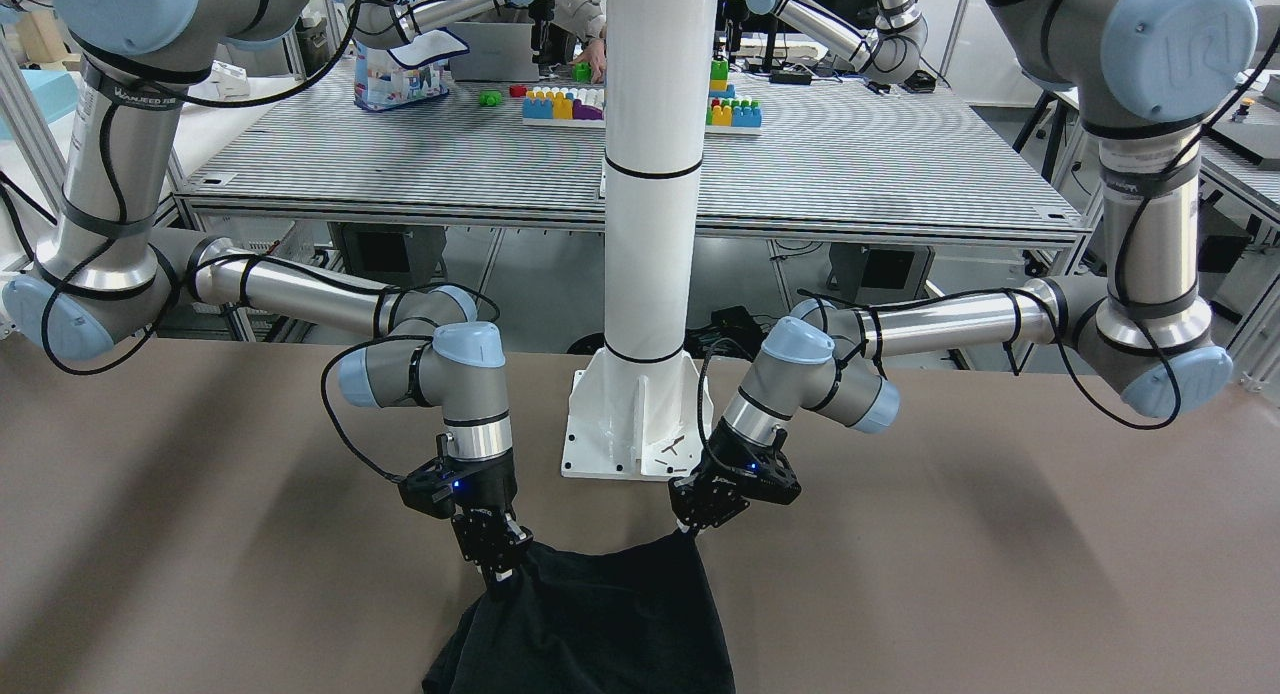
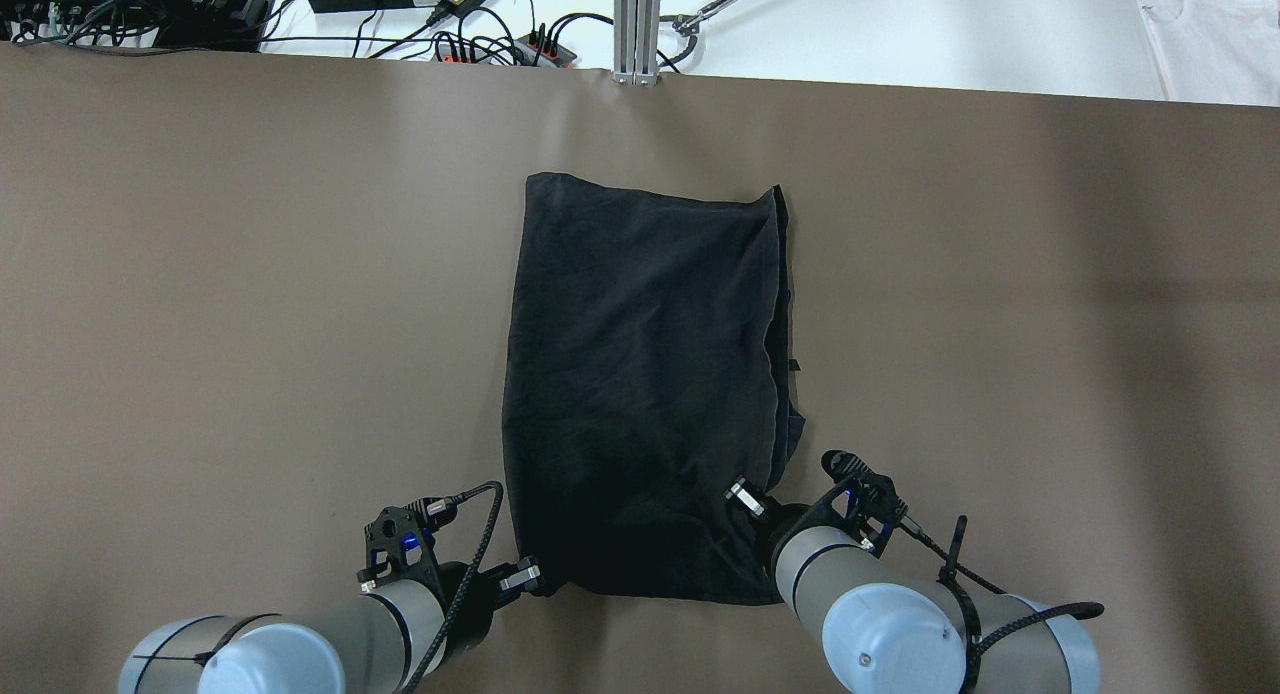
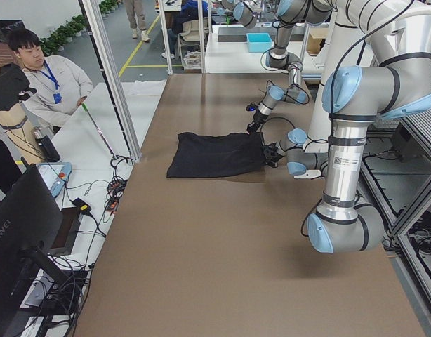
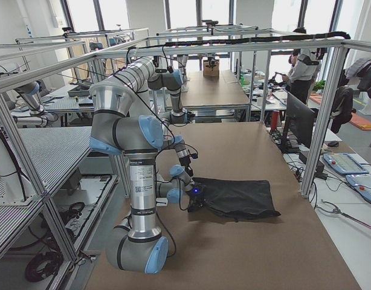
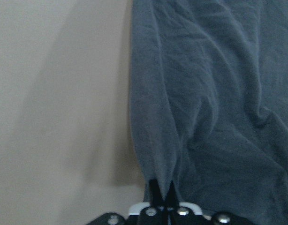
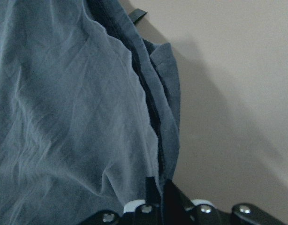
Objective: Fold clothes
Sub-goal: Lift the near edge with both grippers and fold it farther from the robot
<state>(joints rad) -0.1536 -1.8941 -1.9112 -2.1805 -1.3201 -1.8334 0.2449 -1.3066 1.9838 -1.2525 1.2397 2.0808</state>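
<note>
The black cloth (image 2: 640,374) lies in the middle of the brown table (image 2: 250,324), folded lengthwise with doubled edges along its right side. My left gripper (image 2: 522,577) is shut on its near left corner. The left wrist view shows the fingertips (image 5: 162,191) pinching the cloth (image 5: 214,93) edge. My right gripper (image 2: 745,496) is shut on the near right corner, pinching the layered edge (image 6: 155,154) in the right wrist view. In the front-facing view the left gripper (image 1: 690,529) and the right gripper (image 1: 500,571) hold the cloth's (image 1: 600,624) near edge slightly raised.
The white pillar's base plate (image 1: 635,424) stands between the two wrists at the robot's side of the table. Cables and power bricks (image 2: 400,4) lie past the far edge. A white garment (image 2: 1215,34) lies at the far right. An operator (image 3: 43,84) stands by the far side.
</note>
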